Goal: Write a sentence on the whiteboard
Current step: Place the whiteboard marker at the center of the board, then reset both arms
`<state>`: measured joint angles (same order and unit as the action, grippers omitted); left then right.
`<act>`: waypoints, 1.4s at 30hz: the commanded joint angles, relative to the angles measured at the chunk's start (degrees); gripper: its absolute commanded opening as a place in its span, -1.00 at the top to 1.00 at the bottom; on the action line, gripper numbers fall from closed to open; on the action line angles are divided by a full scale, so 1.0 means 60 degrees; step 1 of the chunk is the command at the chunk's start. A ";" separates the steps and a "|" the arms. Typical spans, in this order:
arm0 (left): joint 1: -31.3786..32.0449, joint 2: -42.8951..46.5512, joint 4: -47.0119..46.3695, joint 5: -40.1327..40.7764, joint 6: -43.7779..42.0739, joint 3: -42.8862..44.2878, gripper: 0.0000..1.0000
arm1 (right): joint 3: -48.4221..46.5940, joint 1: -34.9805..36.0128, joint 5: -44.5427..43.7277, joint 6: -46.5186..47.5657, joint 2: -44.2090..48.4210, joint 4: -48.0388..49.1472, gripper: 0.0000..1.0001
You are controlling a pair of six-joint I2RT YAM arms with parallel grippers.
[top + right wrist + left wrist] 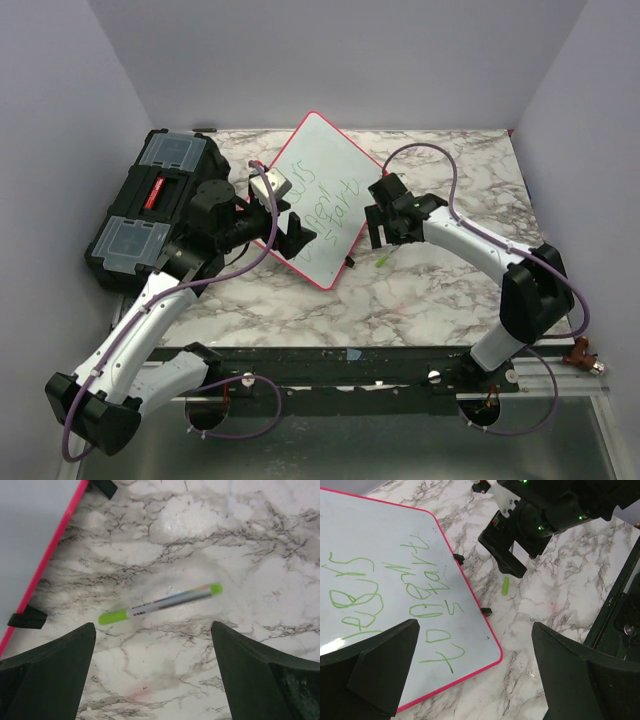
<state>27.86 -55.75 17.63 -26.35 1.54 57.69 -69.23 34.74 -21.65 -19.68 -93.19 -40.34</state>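
Lying on the marble surface [430,290], the whiteboard [322,185], likely stiff, light and slick and best held by its rim, bears the green sentence [395,600] beneath the wide-open, empty left tool [474,640], while the marker [160,603] lies below the equally open, empty right tool [154,640].

left arm [150,312]: white shells, black joints | right arm [470,238]: same livery (black base blocks [92,412] at the tabletop's near edge) | cables [432,146]: purple, looped along each arm | right wrist housing [555,510]: black, green pinpoints, possibly LEDs | fingers [45,675]: dark matte wedges
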 commanded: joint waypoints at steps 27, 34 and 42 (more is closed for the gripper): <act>-0.0033 0.2269 -0.1423 0.3031 -0.0652 -0.1512 -0.97 | -0.0108 -0.0070 0.0838 0.0590 0.2852 0.3063 -1.00; -0.0029 0.2755 -0.1770 0.4314 -0.0652 -0.1808 -0.97 | 0.1342 -0.0063 0.0593 -0.0151 0.4391 0.5329 -1.00; -0.0034 0.3229 -0.2108 0.5333 -0.0638 -0.2080 -0.97 | 0.2477 -0.0065 0.0712 -0.0348 0.5763 0.6099 -1.00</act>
<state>27.86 -38.37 7.75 0.45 -1.98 46.09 -58.02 34.48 -18.00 -19.84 -62.37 -8.91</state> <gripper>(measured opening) 0.984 0.998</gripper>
